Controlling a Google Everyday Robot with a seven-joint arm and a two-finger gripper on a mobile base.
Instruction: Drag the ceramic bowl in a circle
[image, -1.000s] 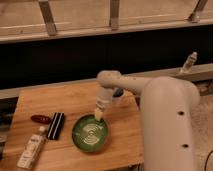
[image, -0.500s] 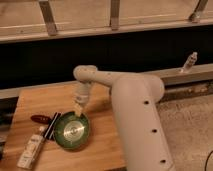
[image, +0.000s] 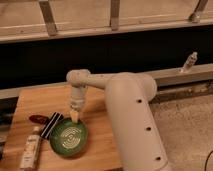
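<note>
The wooden table (image: 37, 100) stood before a dark wall with a pale ledge. My gripper (image: 74, 118) pointed down with its fingers closed, and its tip touched the far rim of the ceramic bowl (image: 68, 138). The bowl lay on the near left part of the table, just beside a dark striped packet (image: 50, 124), a red object (image: 36, 119) and a pale bottle (image: 31, 150).

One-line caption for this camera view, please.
Robot arm's shut gripper holds the far rim of a green ceramic bowl on a wooden table.
</note>
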